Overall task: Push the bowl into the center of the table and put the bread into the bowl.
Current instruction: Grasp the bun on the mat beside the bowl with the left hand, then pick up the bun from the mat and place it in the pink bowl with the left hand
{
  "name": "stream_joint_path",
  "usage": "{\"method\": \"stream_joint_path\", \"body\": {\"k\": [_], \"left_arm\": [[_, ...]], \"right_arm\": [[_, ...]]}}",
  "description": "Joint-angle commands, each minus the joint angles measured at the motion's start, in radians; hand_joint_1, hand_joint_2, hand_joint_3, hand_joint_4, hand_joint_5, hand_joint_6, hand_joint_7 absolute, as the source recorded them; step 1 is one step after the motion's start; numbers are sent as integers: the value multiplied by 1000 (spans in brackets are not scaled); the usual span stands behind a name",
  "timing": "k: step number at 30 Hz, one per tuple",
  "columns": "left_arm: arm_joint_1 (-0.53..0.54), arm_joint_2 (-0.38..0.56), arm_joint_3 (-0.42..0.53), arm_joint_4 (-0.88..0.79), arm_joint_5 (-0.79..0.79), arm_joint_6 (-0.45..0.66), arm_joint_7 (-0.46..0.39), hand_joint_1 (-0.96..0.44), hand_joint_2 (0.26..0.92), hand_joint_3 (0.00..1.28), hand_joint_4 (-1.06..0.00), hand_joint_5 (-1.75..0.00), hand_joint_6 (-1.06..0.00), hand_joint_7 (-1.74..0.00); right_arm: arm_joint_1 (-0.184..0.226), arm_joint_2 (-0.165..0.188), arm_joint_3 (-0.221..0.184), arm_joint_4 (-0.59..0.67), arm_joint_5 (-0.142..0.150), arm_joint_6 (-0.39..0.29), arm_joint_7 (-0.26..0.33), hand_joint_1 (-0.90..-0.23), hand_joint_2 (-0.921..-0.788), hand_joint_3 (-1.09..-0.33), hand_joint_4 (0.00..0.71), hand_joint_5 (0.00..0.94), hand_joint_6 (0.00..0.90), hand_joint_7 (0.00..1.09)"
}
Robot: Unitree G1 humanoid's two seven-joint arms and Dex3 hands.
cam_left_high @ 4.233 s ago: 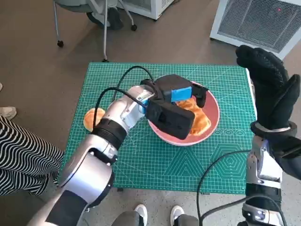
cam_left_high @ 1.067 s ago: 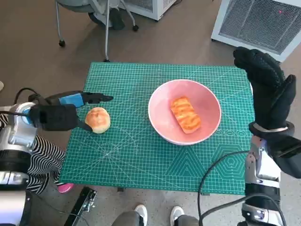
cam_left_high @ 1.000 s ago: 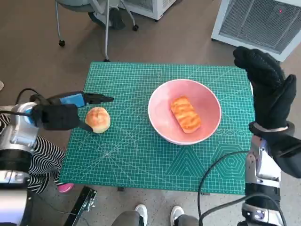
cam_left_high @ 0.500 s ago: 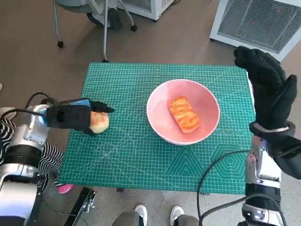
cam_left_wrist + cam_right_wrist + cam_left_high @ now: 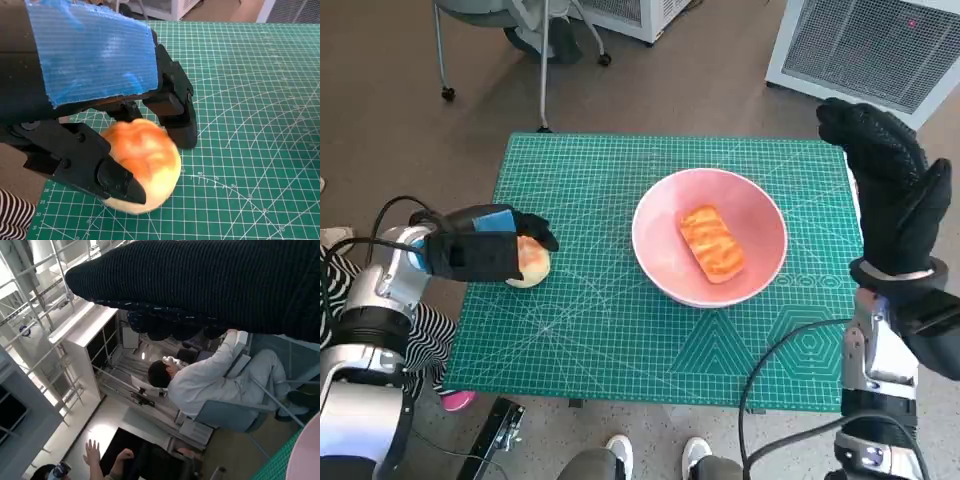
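Observation:
A pink bowl (image 5: 665, 250) stands on the green cutting mat (image 5: 620, 340), a little right of the middle, with a glazed oblong bread (image 5: 711, 243) lying in it. A round bun (image 5: 532, 262) sits on the mat near its left edge. My left hand (image 5: 480, 255) covers the bun from the left. In the left wrist view the left hand (image 5: 95, 75) grips the bun (image 5: 142, 167), thumb in front and fingers behind, and the bun still rests on the mat. My gloved right hand (image 5: 885, 185) is raised above the table's right edge, fingers spread, holding nothing; the glove (image 5: 210, 285) fills the top of the right wrist view.
A white slatted unit (image 5: 860, 40) stands on the floor at the back right and a chair base (image 5: 545, 60) at the back left. Striped clothing of a person (image 5: 430, 340) shows by the table's left side. A seated person (image 5: 210, 380) appears in the right wrist view.
My left hand left the oblong bread in the bowl and swung out to the left. It then came in over the round bun and its fingers closed round it. The right hand has stayed still.

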Motion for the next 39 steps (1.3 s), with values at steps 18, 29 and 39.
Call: {"method": "stream_joint_path", "body": {"k": [18, 29, 39], "left_arm": [[7, 46, 182, -296, -202, -28, -53, 4, 915, 8, -780, -1056, -689, -1113], [-25, -27, 222, -486, -262, 46, -39, 4, 911, 4, -785, -1048, -711, -1095], [-94, -182, 175, -560, -253, 65, -25, 2, 916, 6, -785, -1058, -686, -1114]], "right_arm": [[14, 3, 0, 10, -7, 19, -5, -717, -921, -727, 159, 1, 63, 412], [4, -2, -1, 19, -8, 19, -2, -715, -921, -730, 157, 0, 60, 414], [5, 0, 3, 14, -9, 19, -3, -707, -921, -733, 157, 0, 58, 416]]}}
